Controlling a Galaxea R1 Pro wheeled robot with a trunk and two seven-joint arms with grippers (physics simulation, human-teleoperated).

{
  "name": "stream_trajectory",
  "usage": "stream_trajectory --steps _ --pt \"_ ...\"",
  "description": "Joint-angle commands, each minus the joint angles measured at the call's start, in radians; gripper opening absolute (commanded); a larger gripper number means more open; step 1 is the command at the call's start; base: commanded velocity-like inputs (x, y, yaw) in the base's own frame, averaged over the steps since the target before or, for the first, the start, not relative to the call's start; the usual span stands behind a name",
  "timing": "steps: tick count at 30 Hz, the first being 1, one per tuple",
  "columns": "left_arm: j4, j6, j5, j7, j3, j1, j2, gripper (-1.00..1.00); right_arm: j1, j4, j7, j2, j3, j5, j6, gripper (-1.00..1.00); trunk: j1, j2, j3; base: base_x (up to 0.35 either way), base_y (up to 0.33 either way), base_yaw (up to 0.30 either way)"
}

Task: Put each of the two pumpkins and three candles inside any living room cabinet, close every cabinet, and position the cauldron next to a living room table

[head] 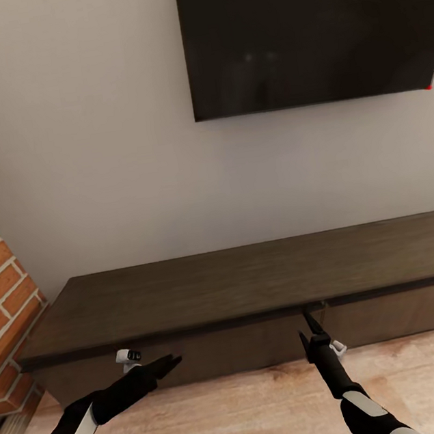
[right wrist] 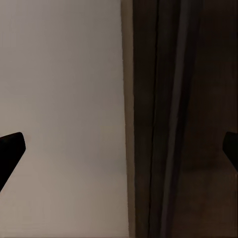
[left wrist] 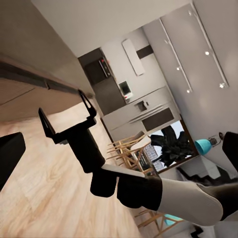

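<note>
The cabinet [head: 254, 287] runs long and low against the pale wall [head: 85, 159], its flat dark top bare and its plain front panels looking shut. The right hand [head: 313, 314] reaches up to the front edge at a seam between two panels, its fingers spread apart (the left wrist view shows them wide [left wrist: 67, 111]); it may be touching the edge, but that is hard to tell. The left hand [head: 170, 361] hangs just in front of the lower panel, fingers apparently spread. A dark screen [head: 308, 28] hangs above, brick [head: 3, 288] stands at the left, wood floor [head: 238, 414] below.
</note>
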Motion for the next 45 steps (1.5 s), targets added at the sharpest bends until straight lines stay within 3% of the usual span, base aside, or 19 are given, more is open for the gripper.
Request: stream_trajectory --steps 1,14,45 --pt "0.0 0.011 0.008 -0.001 -0.005 -0.001 0.002 1.0 -0.001 0.002 0.004 0.0 0.004 -0.01 0.009 1.0 0.0 -0.001 -0.005 0.0 0.0 0.0" --pt "0.0 0.011 0.008 -0.001 -0.005 -0.001 0.001 1.0 -0.001 0.007 0.002 0.0 0.005 -0.009 0.009 1.0 0.006 -0.004 -0.055 0.0 0.0 0.0" --pt "0.0 0.012 0.007 -0.001 -0.001 -0.001 0.002 1.0 -0.001 0.009 -0.01 0.0 0.007 -0.01 0.009 1.0 0.006 -0.004 -0.055 0.05 0.006 0.0"
